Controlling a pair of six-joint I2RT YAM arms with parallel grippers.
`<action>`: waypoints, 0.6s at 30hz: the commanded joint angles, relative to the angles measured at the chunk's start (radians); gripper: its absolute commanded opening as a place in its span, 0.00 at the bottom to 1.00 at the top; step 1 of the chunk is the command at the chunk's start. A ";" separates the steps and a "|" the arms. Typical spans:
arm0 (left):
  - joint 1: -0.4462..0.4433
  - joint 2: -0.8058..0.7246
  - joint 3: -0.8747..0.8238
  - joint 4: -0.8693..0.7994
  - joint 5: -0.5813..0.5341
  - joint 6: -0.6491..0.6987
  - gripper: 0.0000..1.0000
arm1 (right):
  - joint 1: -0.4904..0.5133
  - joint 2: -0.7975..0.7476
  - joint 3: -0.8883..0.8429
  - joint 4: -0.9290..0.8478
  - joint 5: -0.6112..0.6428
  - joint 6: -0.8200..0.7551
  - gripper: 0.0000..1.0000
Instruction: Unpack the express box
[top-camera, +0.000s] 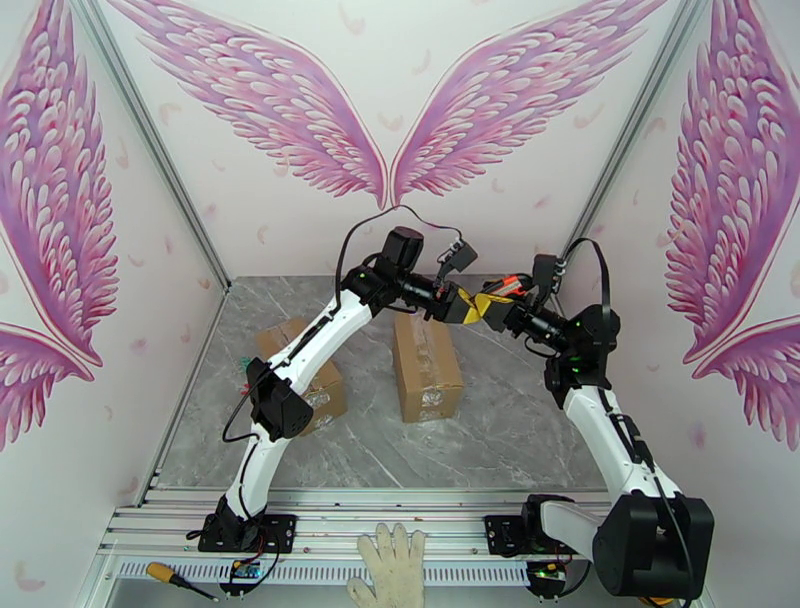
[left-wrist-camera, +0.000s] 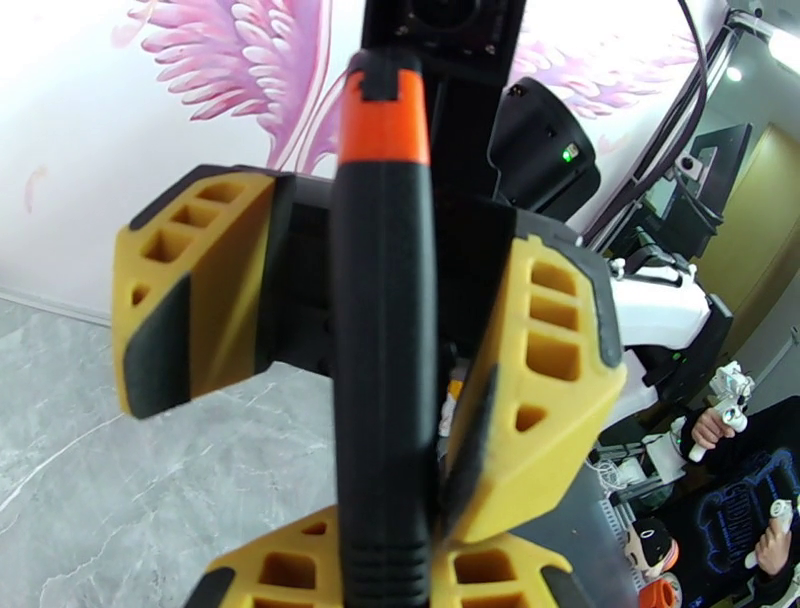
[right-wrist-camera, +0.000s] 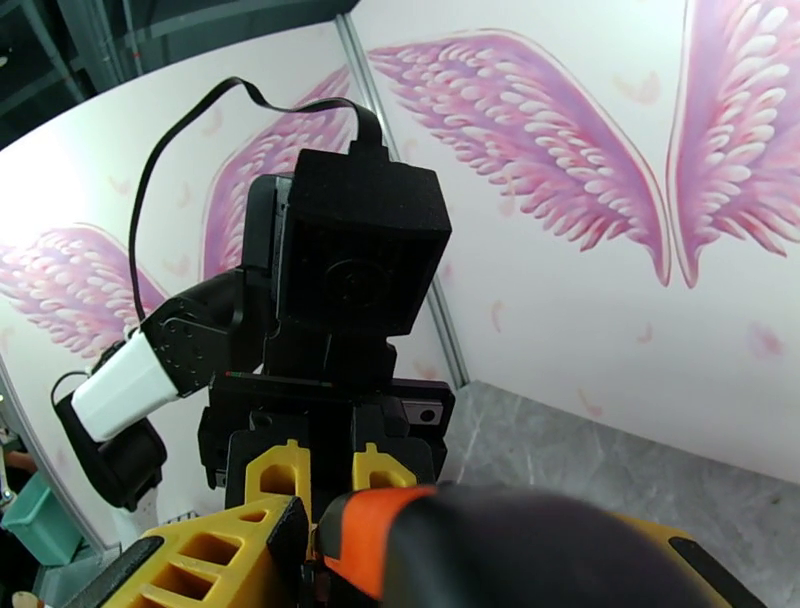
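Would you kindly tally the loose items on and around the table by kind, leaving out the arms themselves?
Cardboard boxes: 2
Black-and-orange tool: 1
Screwdriver: 1
White glove: 1
Small green and red items: a few
Total: more than 5

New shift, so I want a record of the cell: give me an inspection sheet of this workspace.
Surface: grey marble-look tabletop.
Job's things: brown cardboard box at left and brown cardboard box at centre, both closed; black-and-orange tool held in the air.
Clutter: yellow-handled screwdriver and white fabric glove at the near rail.
Grippers: left hand clamps the tool; right hand flanks it, fingers open.
Cables: black cable loops above the left arm.
Surroundings: pink-wing printed walls; people outside the cell.
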 joint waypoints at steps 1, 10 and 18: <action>-0.011 0.018 0.049 0.063 0.067 -0.049 0.00 | -0.002 0.010 0.014 0.080 -0.024 0.055 0.55; -0.028 0.037 0.050 0.060 0.083 -0.079 0.00 | 0.007 0.043 0.033 0.180 -0.054 0.174 0.48; -0.029 0.045 0.052 0.046 0.081 -0.084 0.00 | 0.045 0.052 0.044 0.185 -0.081 0.202 0.29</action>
